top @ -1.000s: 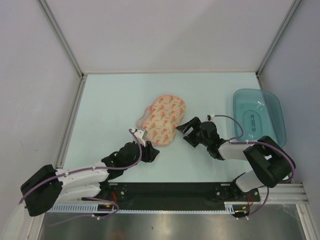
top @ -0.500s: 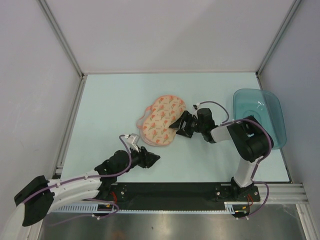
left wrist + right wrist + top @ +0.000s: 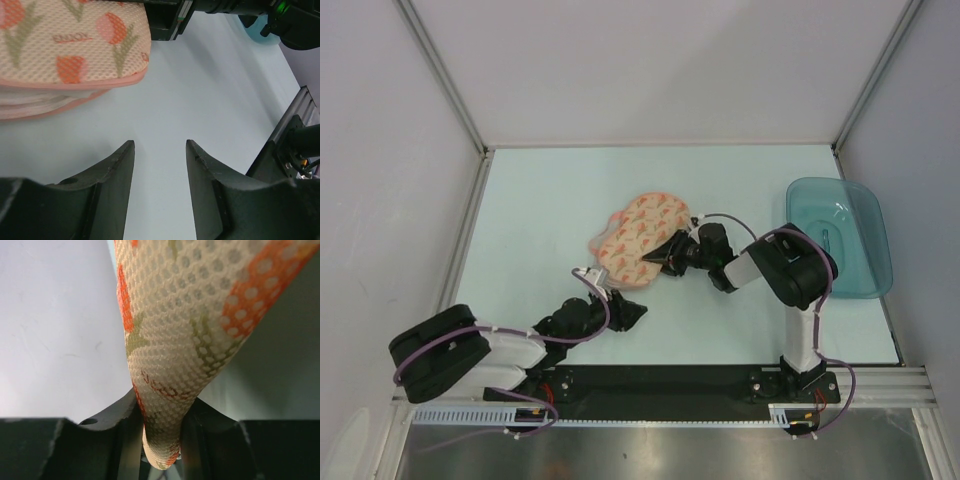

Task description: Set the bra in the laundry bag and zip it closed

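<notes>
Pinches the right-hand edge of the peach-pink, double-lobed mesh laundry bag (image 3: 640,235) with the right end effector (image 3: 667,254). Shows up close, from the right wrist, as orange-printed netting squeezed tight between both fingers (image 3: 127,412).

Holds the left end effector (image 3: 632,312) low over the pale bench (image 3: 540,220), jaws parted with nothing between them. Sits just beside the bag's nearer lobe without touching it.

Lies flat near the middle of the bench, this bag, apart from the translucent teal plastic tray (image 3: 840,240) at the right side.

Reveals, from the left wrist, a pale layer (image 3: 45,96) between two pink-edged halves at the near rim. Cannot tell whether that is the white bra or mesh lining.
</notes>
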